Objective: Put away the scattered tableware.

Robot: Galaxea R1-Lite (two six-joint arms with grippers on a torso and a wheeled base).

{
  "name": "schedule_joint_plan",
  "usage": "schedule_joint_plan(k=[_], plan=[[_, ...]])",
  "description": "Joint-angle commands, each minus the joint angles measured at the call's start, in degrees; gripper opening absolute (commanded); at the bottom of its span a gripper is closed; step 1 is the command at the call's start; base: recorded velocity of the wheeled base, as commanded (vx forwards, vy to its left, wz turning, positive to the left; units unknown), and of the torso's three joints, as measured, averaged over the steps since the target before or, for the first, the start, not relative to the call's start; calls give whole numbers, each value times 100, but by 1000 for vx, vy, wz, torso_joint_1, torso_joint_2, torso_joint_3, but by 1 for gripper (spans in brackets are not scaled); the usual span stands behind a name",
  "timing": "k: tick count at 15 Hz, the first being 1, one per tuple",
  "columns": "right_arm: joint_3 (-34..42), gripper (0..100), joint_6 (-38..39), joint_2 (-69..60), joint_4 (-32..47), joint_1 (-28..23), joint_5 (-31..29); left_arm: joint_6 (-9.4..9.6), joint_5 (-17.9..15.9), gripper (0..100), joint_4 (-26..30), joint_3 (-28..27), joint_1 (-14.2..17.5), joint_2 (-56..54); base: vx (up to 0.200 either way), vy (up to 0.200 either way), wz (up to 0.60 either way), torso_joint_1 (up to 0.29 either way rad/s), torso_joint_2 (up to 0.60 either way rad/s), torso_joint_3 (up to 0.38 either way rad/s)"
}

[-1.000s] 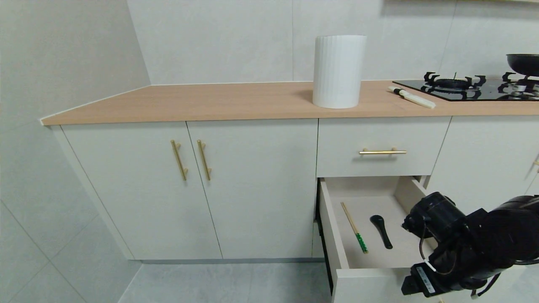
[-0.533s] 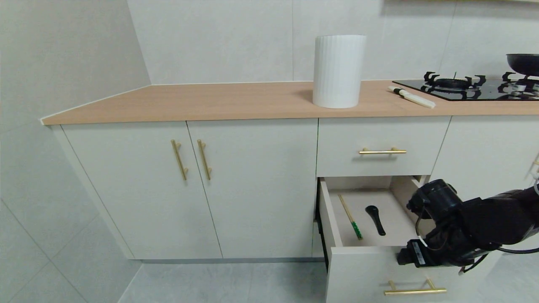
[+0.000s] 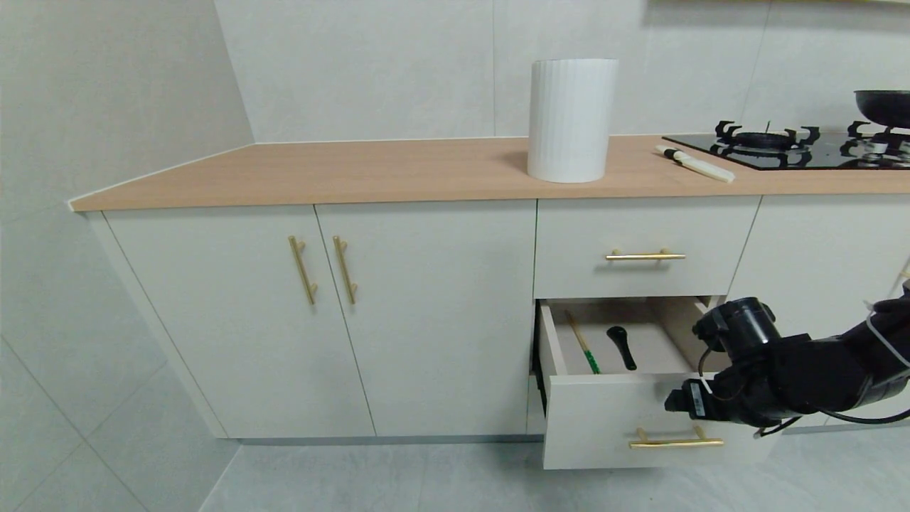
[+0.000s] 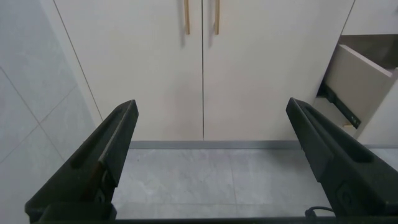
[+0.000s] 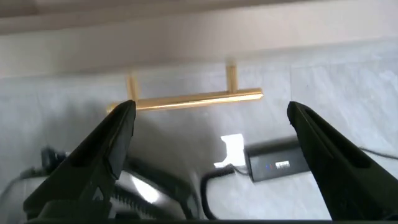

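Observation:
The lower drawer (image 3: 604,419) stands partly open under the counter. Inside it lie a pair of chopsticks with green ends (image 3: 581,343) and a black spoon (image 3: 621,346). My right gripper (image 3: 686,407) is at the drawer's front panel, just above its gold handle (image 3: 675,442). In the right wrist view the right gripper (image 5: 211,115) is open, its fingers spread to either side of the handle (image 5: 193,99) without closing on it. My left gripper (image 4: 211,107) is open and holds nothing, low before the cabinet doors (image 4: 202,56).
On the counter stand a white ribbed canister (image 3: 571,119) and a white-handled utensil (image 3: 694,164) beside the black gas hob (image 3: 789,146) with a pan (image 3: 885,107). The upper drawer (image 3: 645,245) is closed. The grey floor lies before the double doors (image 3: 320,313).
The lower drawer has slid well back toward the cabinet, with my right arm moving in along with its front. The drawer handle has come into view; less of the chopsticks and spoon shows.

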Motion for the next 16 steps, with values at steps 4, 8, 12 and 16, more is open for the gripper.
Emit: schedule_joint_plan(k=[4, 8, 12, 16], plan=[[-166, 100, -45, 302, -527, -14, 3, -8, 4, 100, 2, 0, 0, 2, 0, 0, 0, 0, 0, 0], [-597, 100, -45, 671, -966, 3, 3, 1, 4, 100, 2, 0, 0, 2, 0, 0, 0, 0, 0, 0], [-1186, 100, -89, 1164, -1414, 21, -6, 1, 4, 100, 2, 0, 0, 2, 0, 0, 0, 0, 0, 0], [-1441, 100, -107, 1770, -2434, 21, -6, 1, -5, 100, 2, 0, 0, 2, 0, 0, 0, 0, 0, 0]])
